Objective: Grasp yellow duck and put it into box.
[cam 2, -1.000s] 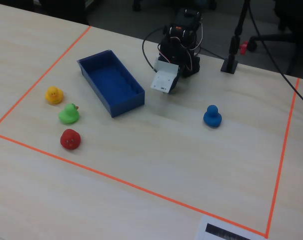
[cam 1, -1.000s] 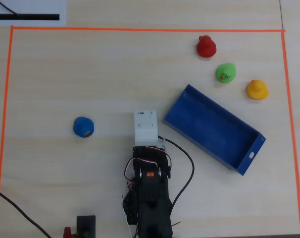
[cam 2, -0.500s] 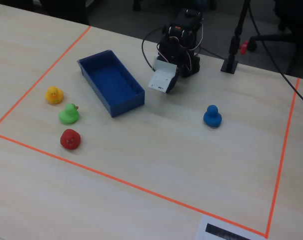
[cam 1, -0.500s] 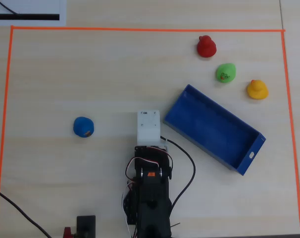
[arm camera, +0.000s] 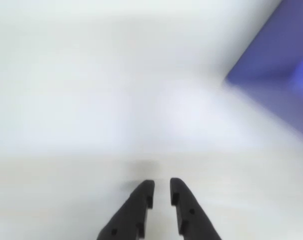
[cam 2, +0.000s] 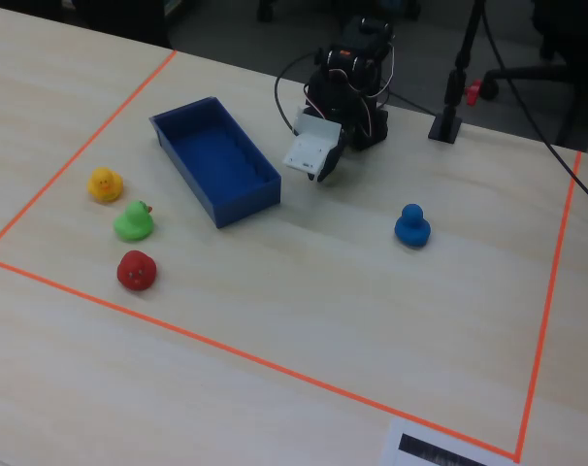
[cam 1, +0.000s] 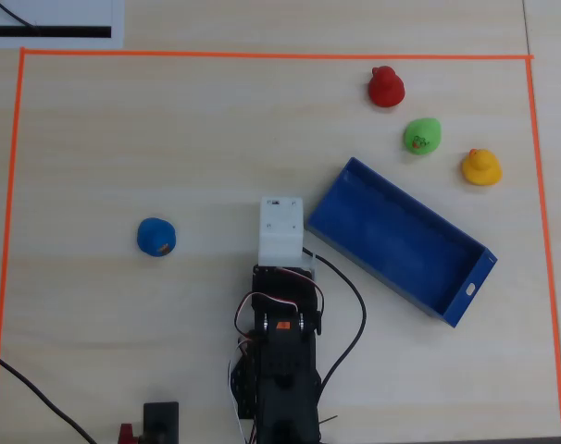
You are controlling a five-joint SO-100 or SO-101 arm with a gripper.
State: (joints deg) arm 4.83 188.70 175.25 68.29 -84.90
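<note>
The yellow duck [cam 1: 480,167] sits on the table [cam 1: 169,139], over at the far right in the overhead view, just past the long side of the box [cam 1: 400,240]. The green duck [cam 1: 422,136] is right beside it, and the red duck [cam 1: 386,87] is a bit further along the same row. The blue duck [cam 1: 156,237] is all alone on the other side.

The end effector [arm camera: 160,191] is near the arm's base, by the corner of the box. Its two black fingers [arm camera: 141,196] are almost pressed together, with only a thin gap, and they hold nothing.

I think the job has just begun. The box lies between the arm and the yellow duck, so the arm must reach over or around it. The green duck is close, so it could get bumped.
</note>
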